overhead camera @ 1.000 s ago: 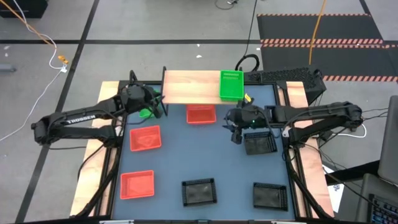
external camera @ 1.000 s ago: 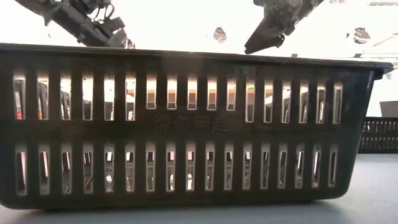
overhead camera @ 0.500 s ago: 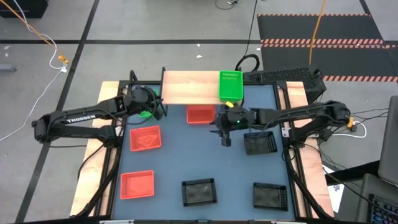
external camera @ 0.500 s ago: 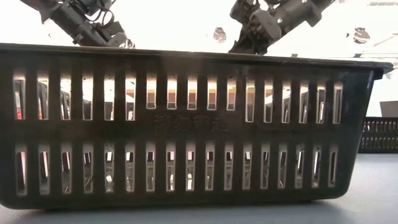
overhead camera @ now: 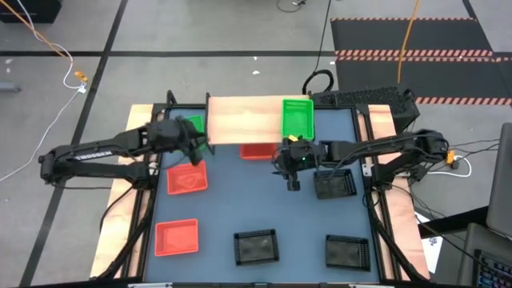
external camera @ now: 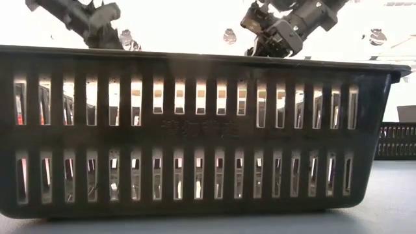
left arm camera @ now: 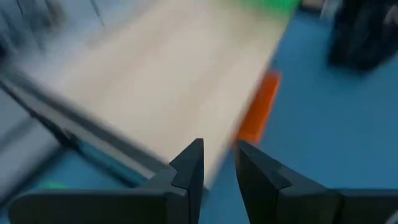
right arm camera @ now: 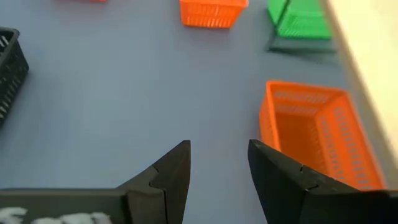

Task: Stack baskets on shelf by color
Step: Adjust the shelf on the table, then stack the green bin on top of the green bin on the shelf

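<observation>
We see one green basket [overhead camera: 297, 118] on the shelf [overhead camera: 244, 121] — seven remain; right gripper [right arm camera: 217, 174] spread, empty; left gripper [left arm camera: 217, 167] narrowly parted, empty

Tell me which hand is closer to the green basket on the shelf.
Right. The right hand hovers over the table just in front of the green basket on the shelf; the left hand is off the shelf's opposite front corner.

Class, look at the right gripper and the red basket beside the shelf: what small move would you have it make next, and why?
Probably ease the right gripper toward the red basket by the shelf and lower onto its rim. Its fingers stand open and empty above bare table, and the wrist view shows that basket close ahead. A green basket already sits on the shelf.
</observation>
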Controlling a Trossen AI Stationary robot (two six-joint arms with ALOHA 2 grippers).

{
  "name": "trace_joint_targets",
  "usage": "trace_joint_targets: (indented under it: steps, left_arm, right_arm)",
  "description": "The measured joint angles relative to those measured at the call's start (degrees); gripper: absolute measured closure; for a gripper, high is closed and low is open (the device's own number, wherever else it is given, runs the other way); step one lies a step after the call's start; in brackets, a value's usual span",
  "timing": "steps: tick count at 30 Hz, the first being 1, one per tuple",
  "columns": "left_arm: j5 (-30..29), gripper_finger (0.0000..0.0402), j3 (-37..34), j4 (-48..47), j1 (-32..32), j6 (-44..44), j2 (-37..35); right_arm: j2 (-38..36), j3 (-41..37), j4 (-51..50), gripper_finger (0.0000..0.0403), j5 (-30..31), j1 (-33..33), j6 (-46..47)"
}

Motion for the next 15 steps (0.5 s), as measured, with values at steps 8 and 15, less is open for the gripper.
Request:
trace_joint_targets:
  steps: [8,15]
  left_arm:
    - [-2.12,0.0308,2.22,1.8,-0.09,4.53,-2.45]
    - [-2.55,0.0308,2.37,-8.47,-0.18,1.94,-0.56]
  right_arm:
    - [-1.87,0.0,0.66,0.0245,0.13,-1.03,-2.25]
    - [-2.81,0.04,-2.47,0.0245,0.22,-1.8,-2.18]
